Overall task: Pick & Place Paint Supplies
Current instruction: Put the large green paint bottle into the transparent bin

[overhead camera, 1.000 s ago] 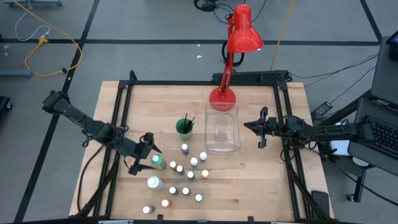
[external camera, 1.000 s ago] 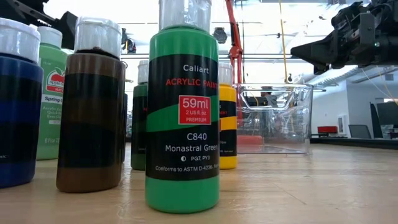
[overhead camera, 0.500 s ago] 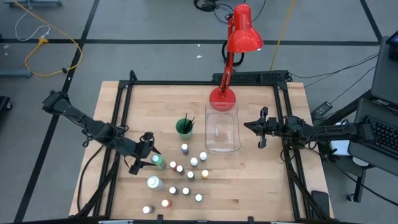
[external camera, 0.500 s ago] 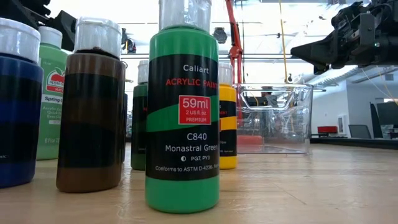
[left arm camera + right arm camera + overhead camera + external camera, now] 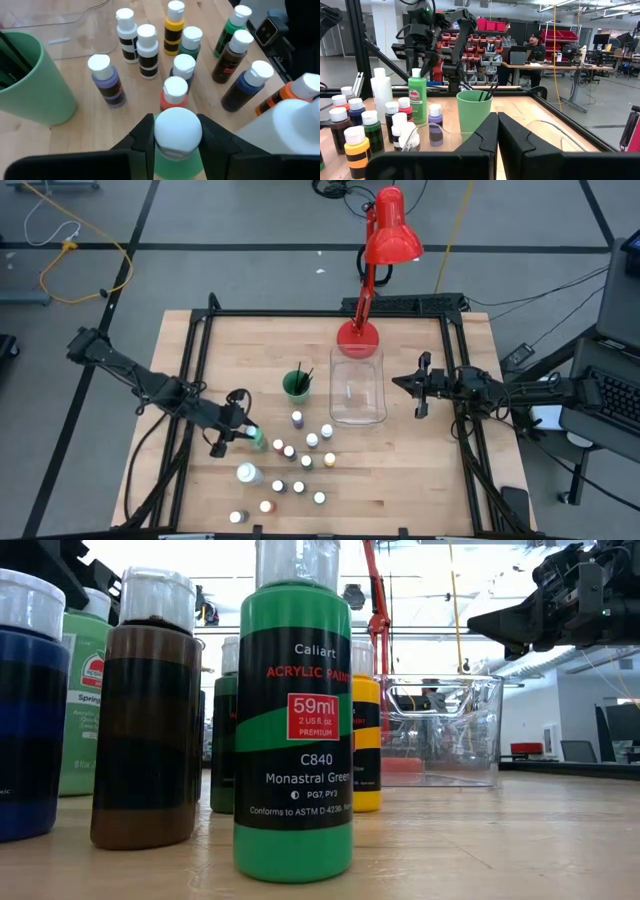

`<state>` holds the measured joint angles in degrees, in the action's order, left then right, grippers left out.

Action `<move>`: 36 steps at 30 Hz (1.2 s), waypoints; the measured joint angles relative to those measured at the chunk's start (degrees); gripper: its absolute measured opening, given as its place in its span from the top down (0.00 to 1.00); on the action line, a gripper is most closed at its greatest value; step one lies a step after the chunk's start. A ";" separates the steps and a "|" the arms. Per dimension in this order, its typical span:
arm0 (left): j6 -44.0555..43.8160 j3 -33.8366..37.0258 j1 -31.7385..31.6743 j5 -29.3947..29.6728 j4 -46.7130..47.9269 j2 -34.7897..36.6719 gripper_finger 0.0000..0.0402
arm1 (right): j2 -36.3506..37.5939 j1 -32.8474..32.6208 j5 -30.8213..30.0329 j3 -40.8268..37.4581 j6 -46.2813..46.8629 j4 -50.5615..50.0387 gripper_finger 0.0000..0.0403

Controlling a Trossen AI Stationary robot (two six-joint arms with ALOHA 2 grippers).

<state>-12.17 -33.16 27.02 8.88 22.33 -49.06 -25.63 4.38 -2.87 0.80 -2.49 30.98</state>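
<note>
My left gripper (image 5: 246, 435) is shut on a larger light-green paint bottle (image 5: 258, 439), which stands at the left of a cluster of small white-capped paint bottles (image 5: 300, 460). The low view shows this bottle (image 5: 85, 700) at far left. A larger white bottle (image 5: 246, 473) stands near it. Thin brushes (image 5: 303, 376) stick up out of the green cup (image 5: 297, 385). My right gripper (image 5: 416, 392) hovers shut beside the clear bin (image 5: 358, 390), touching nothing. My left gripper has the light-green bottle's white cap (image 5: 177, 131) pinched between its two fingers (image 5: 142, 137), one on each side. The fingers slant down at it from the table's left side. The bottle stands upright with its base on the table.
A red desk lamp (image 5: 385, 240) stands on the table behind the bin. The small bottles (image 5: 175, 92) crowd close around the held one, with the green cup (image 5: 30, 80) to one side. A black frame (image 5: 200, 340) rims the table. People sit in the room beyond.
My left gripper has shut its fingers from wide apart onto the light-green bottle's cap and rolled slightly, staying in place. The bottle has shifted a little on the table. My right arm has kept still.
</note>
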 joint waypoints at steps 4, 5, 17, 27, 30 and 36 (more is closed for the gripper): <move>-0.15 -3.02 -0.52 1.37 2.54 -0.15 0.75 | -0.02 0.00 -0.02 0.00 -0.16 0.00 0.99; -0.02 -4.78 -0.52 2.05 3.45 -0.14 0.75 | -0.01 0.00 -0.02 0.00 -0.16 0.00 0.99; 11.34 -38.02 -12.16 8.90 10.68 -10.80 0.75 | -0.02 0.00 0.00 -0.02 -0.16 0.02 0.99; 22.31 -58.77 -29.36 -1.04 8.92 -38.46 0.75 | -0.02 0.00 -0.02 0.00 -1.53 0.00 0.99; 23.53 -61.37 -33.20 -5.27 8.56 -44.38 0.75 | -0.01 0.00 0.00 -0.02 -1.89 0.00 0.99; 22.81 -61.02 -40.48 -13.18 2.50 -50.13 0.75 | -0.02 0.00 -0.01 -0.02 -3.09 -0.67 0.99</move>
<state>10.64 -94.17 -13.45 -4.30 24.83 -99.19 -25.65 4.38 -2.88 0.78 -5.59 30.31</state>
